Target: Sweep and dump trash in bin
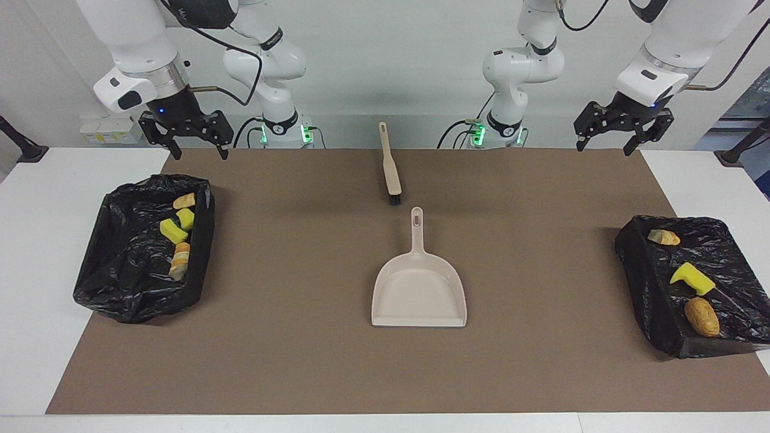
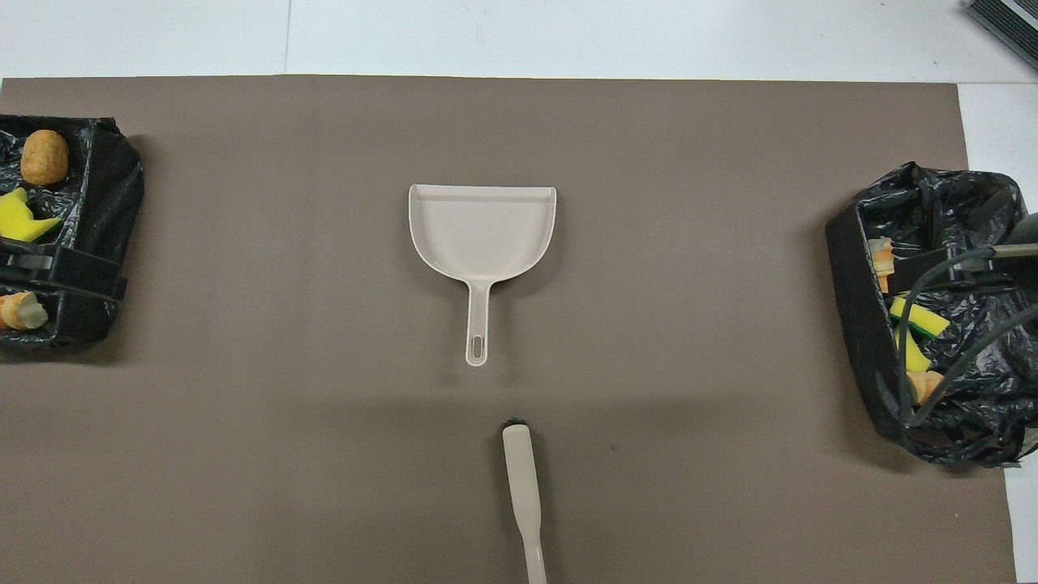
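Beige plastic dustpan (image 1: 419, 293) and beige brush (image 1: 390, 163) are lying empty mid-counter, and the yellow sponge and tan bread trash (image 1: 178, 233) is already sitting inside the two black bag-lined bins (image 1: 129, 264), four scraps at the right arm's end, three (image 1: 692, 278) at the left's. You are holding the left end effector (image 1: 609, 143) and right end effector (image 1: 194, 146) raised, spread wide, gripping nothing; judging by this, you are finishing, so keep both clear of the bins.

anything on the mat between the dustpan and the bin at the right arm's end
Nothing: in the facing view the brown mat is bare between the dustpan and that bin. The trash lies inside the bin; the overhead view agrees.
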Motion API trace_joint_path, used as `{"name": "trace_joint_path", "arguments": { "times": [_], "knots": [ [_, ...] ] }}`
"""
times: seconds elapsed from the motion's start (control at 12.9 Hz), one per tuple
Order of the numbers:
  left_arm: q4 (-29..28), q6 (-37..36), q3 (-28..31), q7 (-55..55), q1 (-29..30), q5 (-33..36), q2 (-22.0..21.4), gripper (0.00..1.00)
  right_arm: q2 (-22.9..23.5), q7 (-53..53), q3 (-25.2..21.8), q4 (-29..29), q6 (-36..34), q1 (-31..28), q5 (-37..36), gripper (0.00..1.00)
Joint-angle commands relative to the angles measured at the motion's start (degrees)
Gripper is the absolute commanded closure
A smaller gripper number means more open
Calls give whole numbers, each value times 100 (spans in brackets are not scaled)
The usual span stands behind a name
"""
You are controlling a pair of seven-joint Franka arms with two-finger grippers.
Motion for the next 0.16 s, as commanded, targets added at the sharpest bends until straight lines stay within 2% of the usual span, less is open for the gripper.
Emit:
{"name": "trace_joint_path", "arguments": {
  "times": [0.0,0.08],
  "knots": [
    [-253,132,-44,-24,69,75,-189,0,-78,79,23,-53,-14,-61,120,0],
    [-253,132,-44,-24,69,75,-189,0,-78,79,23,-53,-14,-61,120,0]
  ]
}}
